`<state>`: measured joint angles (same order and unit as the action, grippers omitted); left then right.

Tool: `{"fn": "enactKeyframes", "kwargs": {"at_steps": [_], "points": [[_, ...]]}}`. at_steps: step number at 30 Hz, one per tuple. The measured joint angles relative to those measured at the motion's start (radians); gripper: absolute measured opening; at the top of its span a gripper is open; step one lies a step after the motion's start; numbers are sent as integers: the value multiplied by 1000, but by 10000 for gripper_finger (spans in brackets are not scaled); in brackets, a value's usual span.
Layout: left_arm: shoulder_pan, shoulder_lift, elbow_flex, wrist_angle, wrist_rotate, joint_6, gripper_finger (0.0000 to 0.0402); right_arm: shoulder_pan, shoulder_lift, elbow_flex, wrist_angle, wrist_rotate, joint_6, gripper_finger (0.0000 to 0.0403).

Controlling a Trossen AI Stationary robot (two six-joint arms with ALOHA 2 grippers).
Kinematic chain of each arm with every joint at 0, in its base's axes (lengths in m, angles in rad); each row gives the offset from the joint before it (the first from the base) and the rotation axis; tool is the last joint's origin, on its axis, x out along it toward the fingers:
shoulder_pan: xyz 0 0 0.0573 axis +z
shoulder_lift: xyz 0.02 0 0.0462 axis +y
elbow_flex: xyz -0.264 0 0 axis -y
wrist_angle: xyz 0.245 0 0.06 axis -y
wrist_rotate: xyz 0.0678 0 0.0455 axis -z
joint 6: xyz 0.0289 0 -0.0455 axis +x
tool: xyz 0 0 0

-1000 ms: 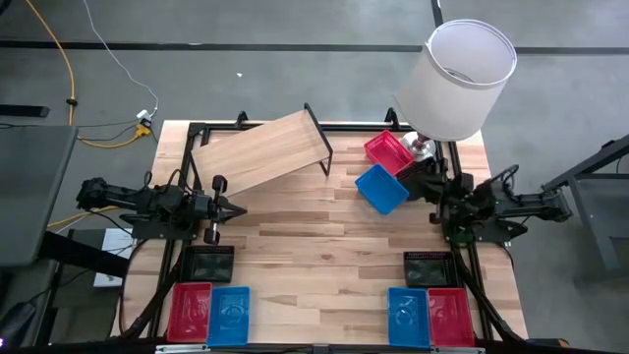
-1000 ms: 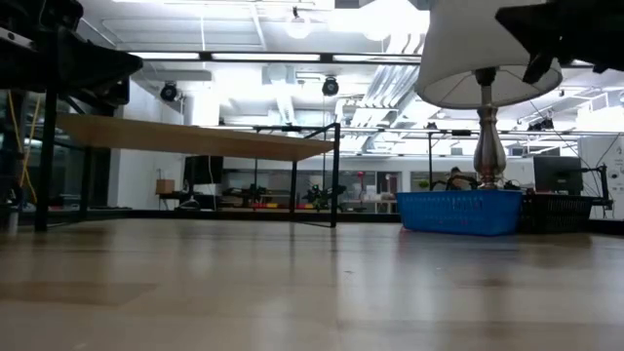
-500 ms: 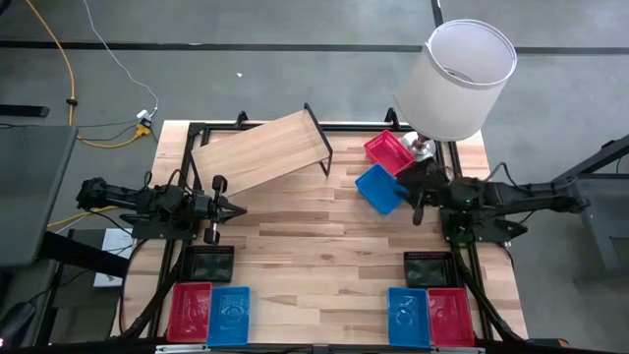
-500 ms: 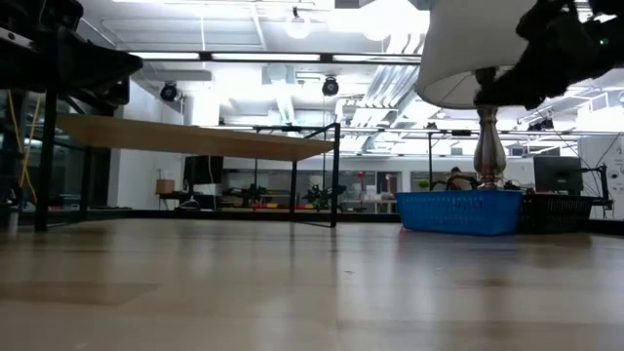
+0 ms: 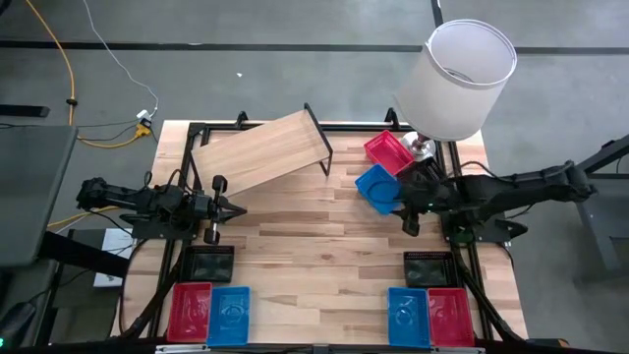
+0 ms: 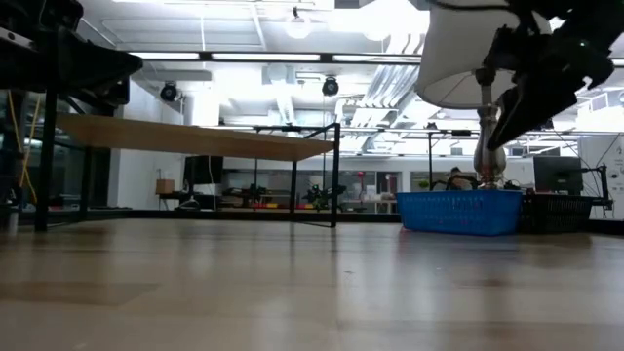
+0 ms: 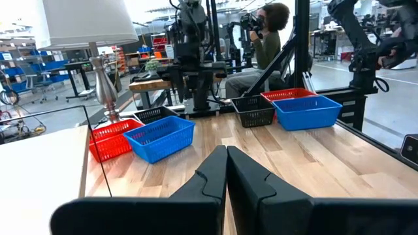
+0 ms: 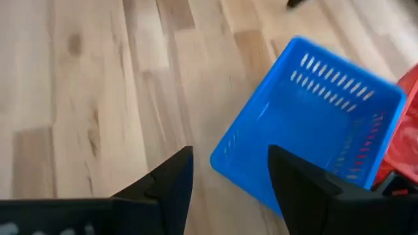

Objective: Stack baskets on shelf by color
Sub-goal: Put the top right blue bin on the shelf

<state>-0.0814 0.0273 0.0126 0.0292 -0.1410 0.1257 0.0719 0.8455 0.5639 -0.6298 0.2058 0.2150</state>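
Observation:
A blue basket [image 5: 378, 187] sits on the table at the far right, with a red basket [image 5: 388, 150] behind it and a black one [image 7: 153, 115] beside them. The wooden shelf [image 5: 263, 152] stands at an angle at the far left. My right gripper [image 5: 406, 216] hangs open above the table, tipped down, just on the near side of the blue basket [image 8: 313, 130]; nothing is between its fingers [image 8: 173, 176]. In the low view it [image 6: 499, 117] hovers above the blue basket [image 6: 458, 212]. My left gripper [image 7: 226, 170] waits shut and level at the table's left [image 5: 224, 208].
A lamp with a white shade [image 5: 470, 74] stands at the far right corner, close over the baskets. More baskets sit along the near edge: black [image 5: 211, 264], red [image 5: 190, 310], blue [image 5: 229, 315] on the left; black [image 5: 429, 267], blue [image 5: 408, 317], red [image 5: 450, 315] on the right. Bare wood lies mid-table.
My right arm has sunk lower, still near the blue basket. Its gripper has tipped from level to slanting down and has opened. The baskets and shelf have not moved.

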Motion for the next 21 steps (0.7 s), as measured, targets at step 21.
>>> {"fn": "enactKeyframes", "kwargs": {"at_steps": [21], "points": [[0, 0, 0, 0, 0, 0, 3, -86, 417, 94, -85, 0, -177, 185]]}}
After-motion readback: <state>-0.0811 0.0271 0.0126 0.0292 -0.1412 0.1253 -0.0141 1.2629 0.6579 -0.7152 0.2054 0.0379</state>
